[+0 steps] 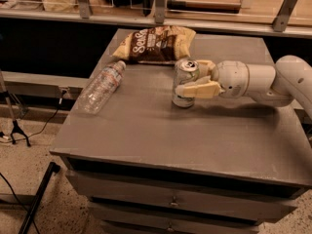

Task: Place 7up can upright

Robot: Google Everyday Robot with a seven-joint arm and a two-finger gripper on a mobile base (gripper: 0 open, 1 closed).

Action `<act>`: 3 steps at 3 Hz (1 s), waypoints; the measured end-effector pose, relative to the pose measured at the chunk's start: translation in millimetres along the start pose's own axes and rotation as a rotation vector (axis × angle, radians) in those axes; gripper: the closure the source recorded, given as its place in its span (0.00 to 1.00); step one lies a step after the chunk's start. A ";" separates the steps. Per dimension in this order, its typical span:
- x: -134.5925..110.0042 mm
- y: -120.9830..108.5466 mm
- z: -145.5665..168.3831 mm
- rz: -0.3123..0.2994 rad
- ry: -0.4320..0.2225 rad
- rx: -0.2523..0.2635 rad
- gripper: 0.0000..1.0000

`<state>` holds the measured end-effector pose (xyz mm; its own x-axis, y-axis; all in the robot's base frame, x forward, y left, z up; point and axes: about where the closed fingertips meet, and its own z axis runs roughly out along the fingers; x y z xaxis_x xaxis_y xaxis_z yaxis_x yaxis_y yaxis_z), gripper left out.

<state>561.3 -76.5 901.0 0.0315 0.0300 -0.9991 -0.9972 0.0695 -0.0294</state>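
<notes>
Middle of the desk (146,130): soda can (184,74) stands upright, base on the grey top, silver lid up.
Gripper (191,78): reaches in from the right, level with the can's body.
Jaws: clamped on the can, one on its near side, one on its far side.
Arm (263,82): white, stretched over the right part of the desk.
Water bottle (101,87): clear, lying on its side near the left edge, well apart from the can.
Chip bag (155,44): lying flat at the far side, just beyond the can.
</notes>
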 end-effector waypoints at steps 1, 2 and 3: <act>-0.4 0.3 1.4 0.000 0.000 -0.002 0.00; -9.1 1.8 -1.0 -0.026 0.038 -0.009 0.00; -26.0 4.4 -16.5 -0.079 0.105 0.023 0.00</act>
<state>555.0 -93.4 926.3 0.1018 -0.0812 -0.9915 -0.9900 0.0899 -0.1090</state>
